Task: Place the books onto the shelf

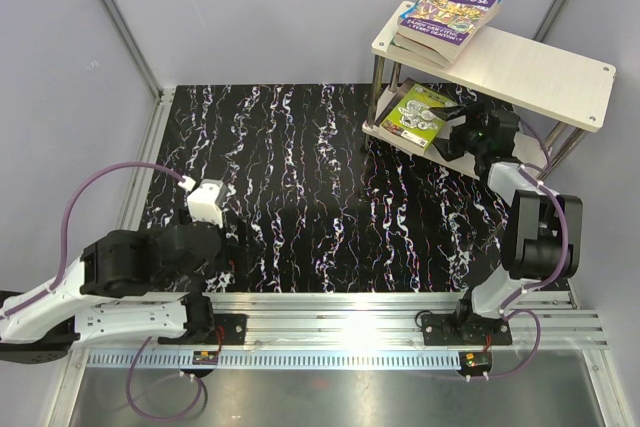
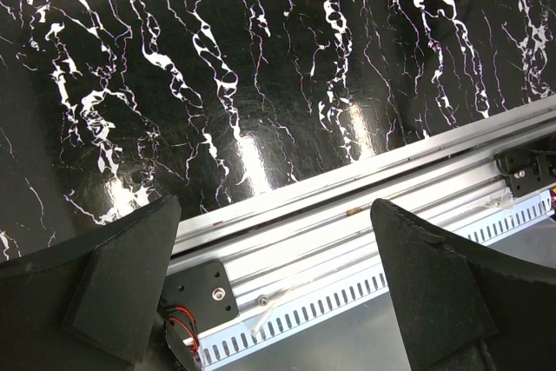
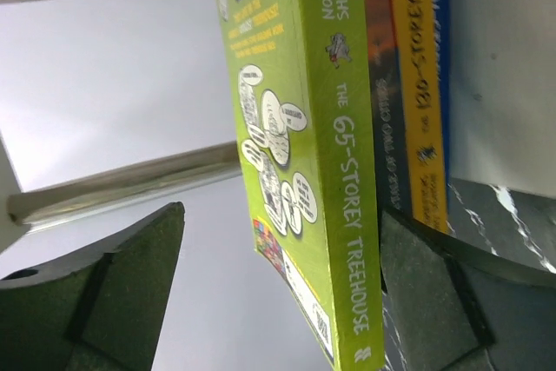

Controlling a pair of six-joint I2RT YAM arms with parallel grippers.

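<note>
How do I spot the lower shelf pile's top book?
Top right in the overhead view stands the pale wooden two-tier shelf. The top book on its lower board is the lime-green paperback; the upper board carries a purple paperback.

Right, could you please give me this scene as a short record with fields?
Shelf: pale two-tier wooden rack with metal posts, far right of black white-veined tabletop
Top board: stack of paperbacks, purple-covered book uppermost
Lower board: lime-green paperback atop other books
Right claw: open, fingers either side of the lime-green paperback
Left claw: open, empty, above the tabletop's near edge
</note>
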